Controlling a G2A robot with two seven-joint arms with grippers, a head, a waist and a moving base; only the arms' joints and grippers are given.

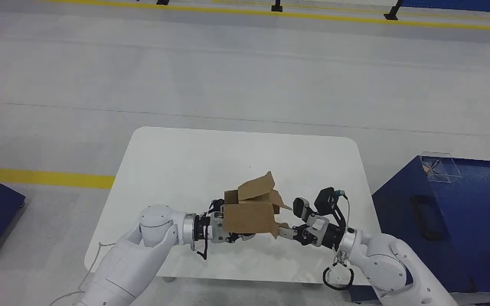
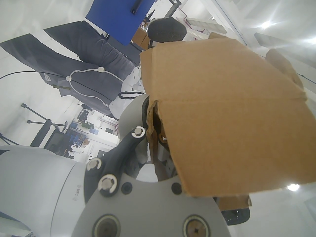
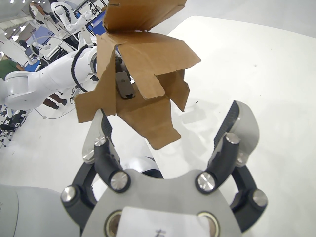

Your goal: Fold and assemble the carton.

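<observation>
We note the carton (image 1: 253, 208) held above the near edge of the surface (image 1: 191, 161). The left hand (image 1: 228, 228) pinches one panel, which we judge presents the loose flaps to the right hand (image 3: 169, 114), spread wide with one finger touching a flap.

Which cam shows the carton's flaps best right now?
Right wrist view: the carton faces it with its flaps splayed open. Top view shows it small, over the near part of the table. Left wrist view has one flat panel up close, hiding the rest.
</observation>
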